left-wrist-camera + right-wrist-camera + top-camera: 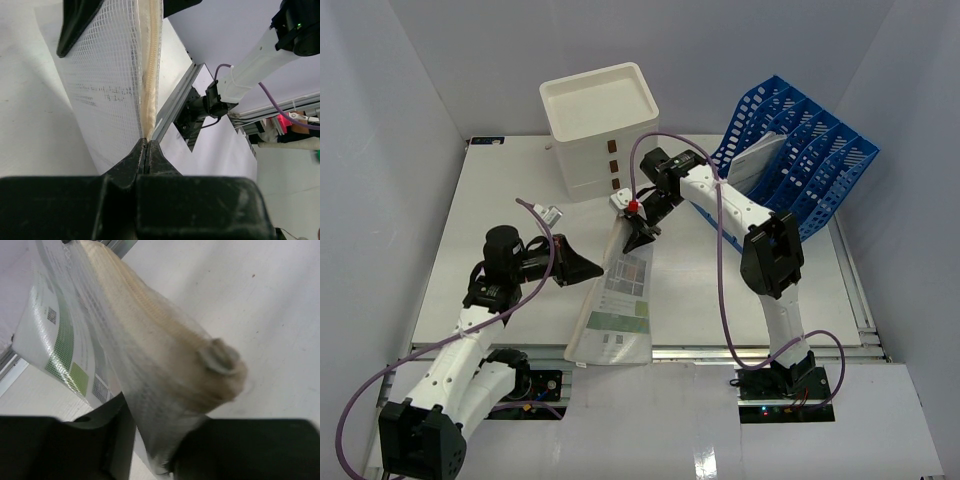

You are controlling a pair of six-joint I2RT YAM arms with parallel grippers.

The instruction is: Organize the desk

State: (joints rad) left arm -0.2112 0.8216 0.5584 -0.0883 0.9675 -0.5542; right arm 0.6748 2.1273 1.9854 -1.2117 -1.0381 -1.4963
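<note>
Both arms hold the mesh pouch [618, 300] at once. The left gripper [146, 142] is clamped tight on the pouch's zip seam along its left edge, fingertips pressed together with only the fabric between them. The right gripper [638, 232] is closed on the pouch's far end, which bunches between its fingers in the right wrist view. This two-point hold probably serves to keep the limp pouch stretched and under control, one arm anchoring it while the other lifts or steers it. The pouch holds printed sheets with green blocks, readable through the mesh. The desk [490, 210] fills the middle of the top view, under everything, and the pouch's near end reaches its front rail. At the back stands a white drawer box [598, 120] with its three drawers pushed in, so their contents are hidden. To the right is a blue rack [810, 160], and a pale booklet [756, 160] leans in one of its slots. The rack looks like the likely home for the pouch.
</note>
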